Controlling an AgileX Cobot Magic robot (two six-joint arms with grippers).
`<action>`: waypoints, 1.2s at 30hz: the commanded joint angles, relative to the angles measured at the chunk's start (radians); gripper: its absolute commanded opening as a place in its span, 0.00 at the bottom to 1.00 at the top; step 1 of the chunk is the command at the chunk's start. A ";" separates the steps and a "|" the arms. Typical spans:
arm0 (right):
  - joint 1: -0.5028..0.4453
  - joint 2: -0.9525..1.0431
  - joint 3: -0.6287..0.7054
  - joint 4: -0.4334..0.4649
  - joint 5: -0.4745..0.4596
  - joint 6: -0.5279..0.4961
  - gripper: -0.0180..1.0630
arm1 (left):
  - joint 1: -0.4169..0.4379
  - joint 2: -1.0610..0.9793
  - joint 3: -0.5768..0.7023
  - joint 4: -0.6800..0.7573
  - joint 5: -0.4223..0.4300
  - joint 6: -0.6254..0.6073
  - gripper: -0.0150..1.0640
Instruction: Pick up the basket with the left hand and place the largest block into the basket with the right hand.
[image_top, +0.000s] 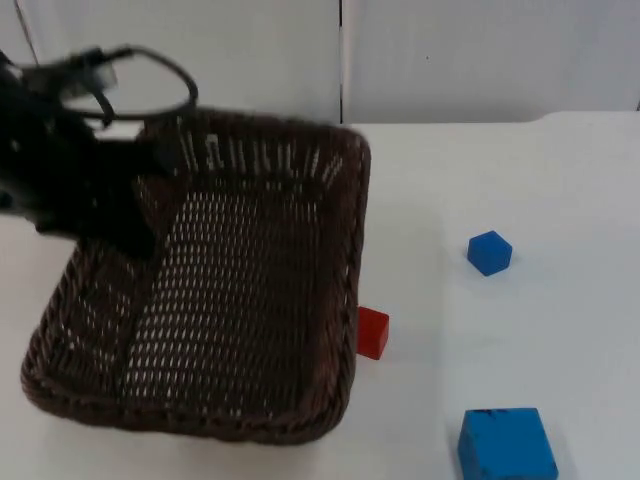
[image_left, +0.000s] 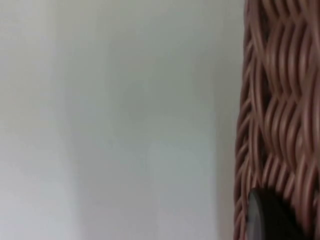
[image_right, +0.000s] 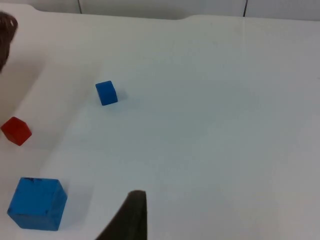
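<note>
On the white worktop stand three blocks, and one dark brown woven wicker basket takes the left half of the top view. This basket is rectangular, with low walls and an open weave, and it looks tilted, its far rim higher than its near rim. The left gripper is at the far left corner of the basket, on the rim, and it appears to hold the basket there; how its fingers stand cannot be told from the top view. From the left wrist camera the woven wall of the basket is very close, with one black fingertip lying against it and the white worktop beside it.

Of the three blocks, two are blue and one is red. The large blue cube is the biggest one; it stands near the front edge of the worktop, to the right of the basket and well apart from it. The small blue cube stands farther back, also apart from the basket. The small red cube is just beside the right wall of the basket.

The right wrist camera looks onto the same three blocks: the large blue cube, the small red cube and the small blue cube. Whether the right gripper is open or closed cannot be told.
</note>
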 joint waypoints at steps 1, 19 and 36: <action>-0.006 -0.003 0.001 -0.002 -0.002 0.000 0.99 | -0.002 -0.062 -0.004 -0.012 0.038 -0.024 0.01; -0.006 -0.003 0.001 -0.002 -0.002 0.000 0.99 | 0.012 -0.327 0.114 0.033 0.183 -0.052 0.01; -0.006 -0.003 0.001 -0.002 -0.002 0.000 0.99 | 0.148 -0.352 0.244 -0.020 0.192 -0.021 0.01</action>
